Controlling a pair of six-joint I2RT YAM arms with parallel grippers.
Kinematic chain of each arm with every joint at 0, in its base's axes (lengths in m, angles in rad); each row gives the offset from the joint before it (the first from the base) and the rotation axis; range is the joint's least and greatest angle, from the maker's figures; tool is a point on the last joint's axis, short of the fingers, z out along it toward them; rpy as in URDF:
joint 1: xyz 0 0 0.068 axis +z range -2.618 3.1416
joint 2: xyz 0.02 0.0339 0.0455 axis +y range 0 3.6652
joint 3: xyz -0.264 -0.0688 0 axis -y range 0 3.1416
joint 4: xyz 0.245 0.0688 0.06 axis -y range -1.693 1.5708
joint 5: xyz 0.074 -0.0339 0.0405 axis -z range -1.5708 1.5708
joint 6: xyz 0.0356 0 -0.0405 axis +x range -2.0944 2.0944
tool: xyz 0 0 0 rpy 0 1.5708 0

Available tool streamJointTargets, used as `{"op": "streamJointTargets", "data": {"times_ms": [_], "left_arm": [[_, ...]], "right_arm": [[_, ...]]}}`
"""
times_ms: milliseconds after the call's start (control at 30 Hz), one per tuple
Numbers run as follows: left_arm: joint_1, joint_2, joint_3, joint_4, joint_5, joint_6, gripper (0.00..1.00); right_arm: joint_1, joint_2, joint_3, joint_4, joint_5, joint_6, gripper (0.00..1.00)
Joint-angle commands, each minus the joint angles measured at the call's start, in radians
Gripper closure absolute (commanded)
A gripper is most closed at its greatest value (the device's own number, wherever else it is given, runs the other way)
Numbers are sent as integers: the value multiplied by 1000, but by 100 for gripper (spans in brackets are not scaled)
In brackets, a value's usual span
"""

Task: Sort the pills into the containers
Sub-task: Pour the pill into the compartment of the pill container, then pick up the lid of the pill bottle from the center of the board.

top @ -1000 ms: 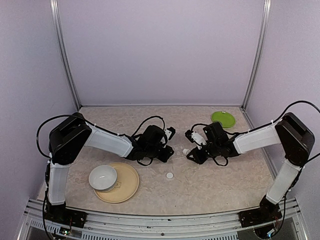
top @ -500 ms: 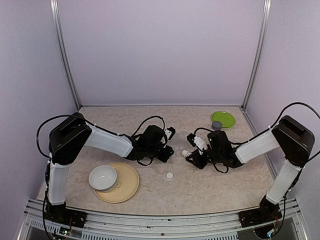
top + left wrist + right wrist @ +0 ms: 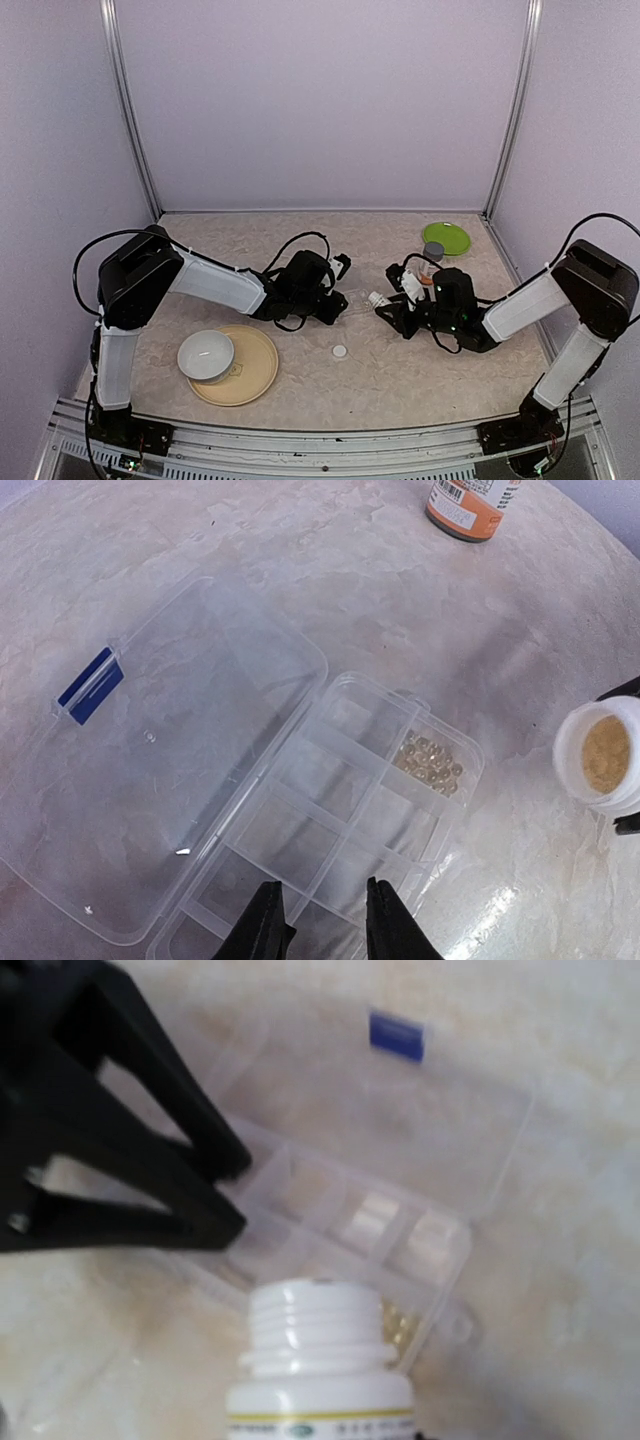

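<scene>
Left wrist view showed you the pills (image 3: 430, 763), tiny, light and likely to roll, in a far corner compartment of the pill box (image 3: 290, 825). Your left gripper (image 3: 327, 925), fingers narrowly apart, stood at the box's near end. Your right gripper (image 3: 388, 302) clamped the open white bottle (image 3: 603, 755) just beside the box. Pouring looked wiser than pinching.

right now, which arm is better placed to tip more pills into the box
Right. The right gripper holds the open white bottle, mouth toward the pill box, close to the pills in it. The left gripper is only at the box's edge.
</scene>
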Motion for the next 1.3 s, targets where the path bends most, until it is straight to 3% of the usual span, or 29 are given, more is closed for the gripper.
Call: {"op": "streamJointTargets", "data": {"times_ms": [0,167,367,633,967,1267], "left_arm": [[1,43,3,-71,12,8,72],[0,36,0,-67,14,5,70],[-4,8,-10,-55,6,4,59],[-22,-71,-13,-81,-76,23,42],[-117,-173,-36,-189,-173,-9,10],[-190,-250,-139,-283,-146,-99,7]], "right_arm": [[8,-86,-58,159,-11,-2,100],[8,-236,-144,260,-43,-17,100],[8,-436,-225,300,-74,-28,100],[8,-649,-259,207,-91,-24,100],[8,-769,-262,60,-102,-3,100],[8,-788,-277,95,-165,-5,100]]}}
